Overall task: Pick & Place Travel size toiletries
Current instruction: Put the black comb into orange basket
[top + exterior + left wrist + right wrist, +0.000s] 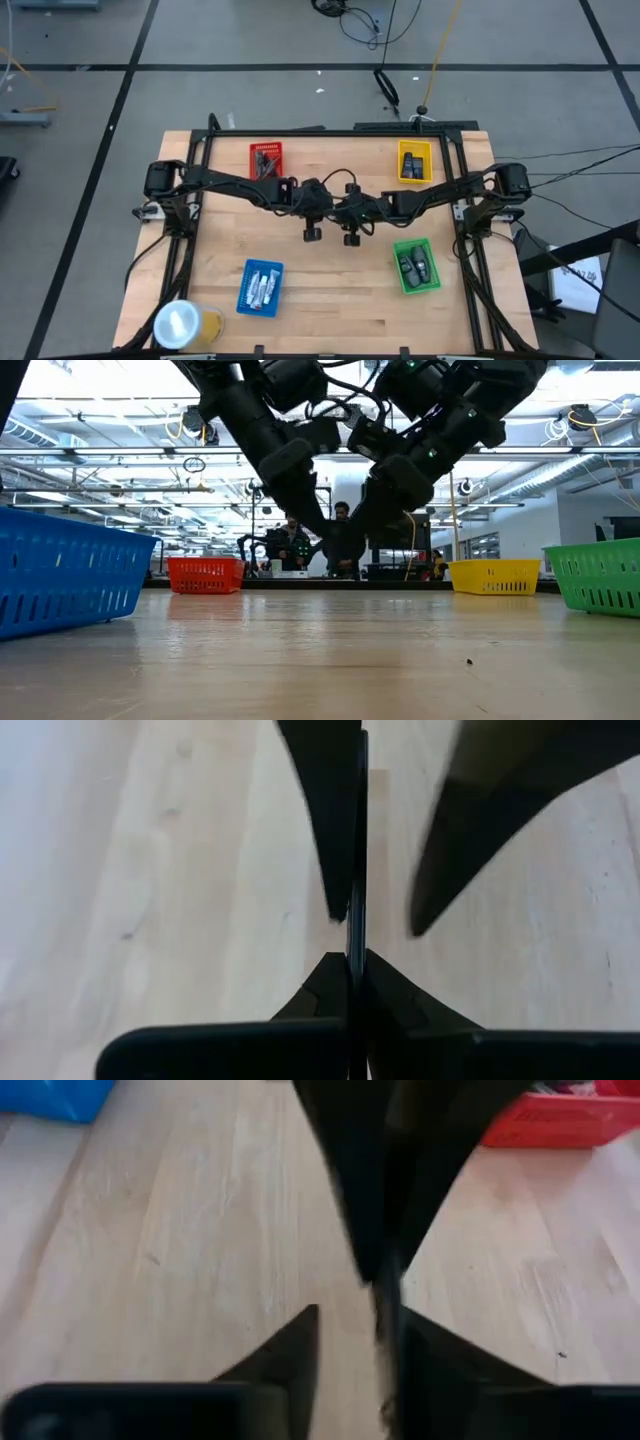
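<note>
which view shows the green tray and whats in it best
The high view: it looks straight down into the green tray and its dark oval pieces. The low view shows only its slotted side wall at right. Neither wrist view shows it.

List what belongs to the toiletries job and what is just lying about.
Job: white tubes; dark oval pieces; dark sticks; slim dark stick in left pincer; red tray, yellow tray, green tray, blue tray.
Lying about: yellowish roll.
</note>
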